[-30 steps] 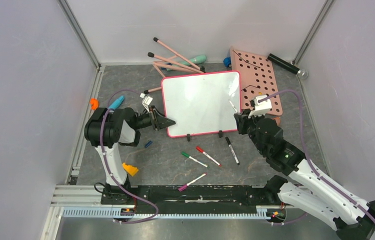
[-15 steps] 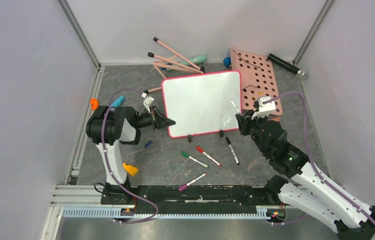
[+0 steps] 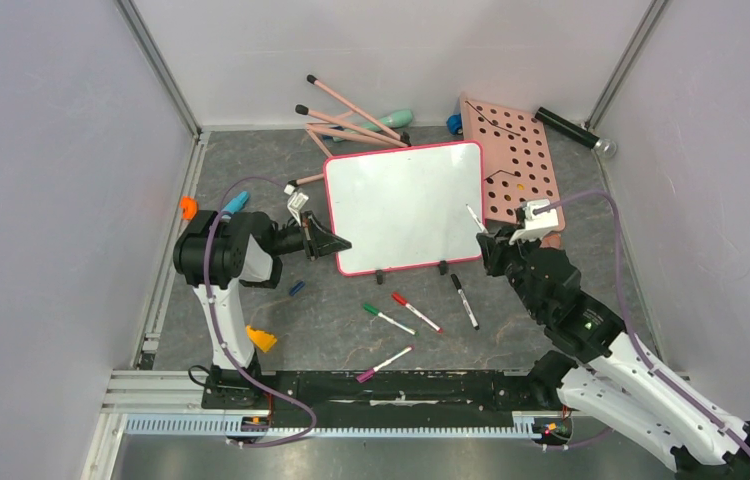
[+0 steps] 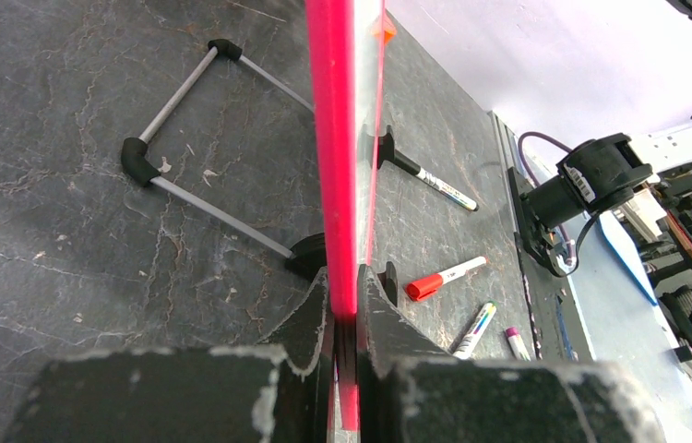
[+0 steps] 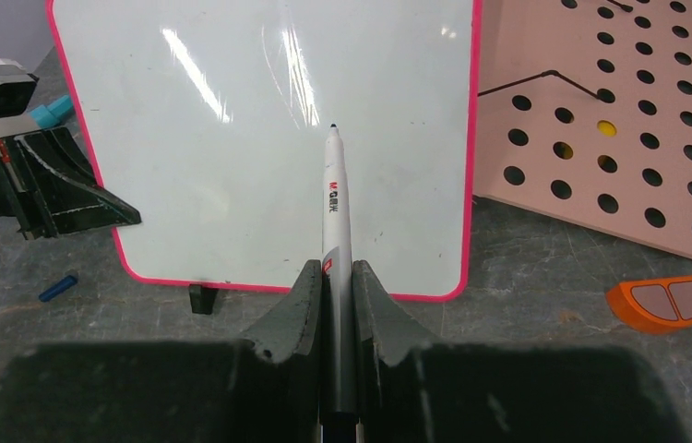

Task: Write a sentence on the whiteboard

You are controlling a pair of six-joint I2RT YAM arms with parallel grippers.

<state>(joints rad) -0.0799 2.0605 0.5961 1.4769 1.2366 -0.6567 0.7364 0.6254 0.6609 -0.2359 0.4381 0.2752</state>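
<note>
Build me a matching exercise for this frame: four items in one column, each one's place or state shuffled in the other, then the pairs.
Items
1. whiteboard
2. uncapped marker
3. pink pegboard
4. red-capped marker

Place or state
a. pinched in the right gripper, tip pointing at the whiteboard
b. lying loose in front of the whiteboard
c. edge clamped by the left gripper
d. lying flat beside the whiteboard's right edge

Pairs: 1-c, 2-a, 3-d, 4-b
</note>
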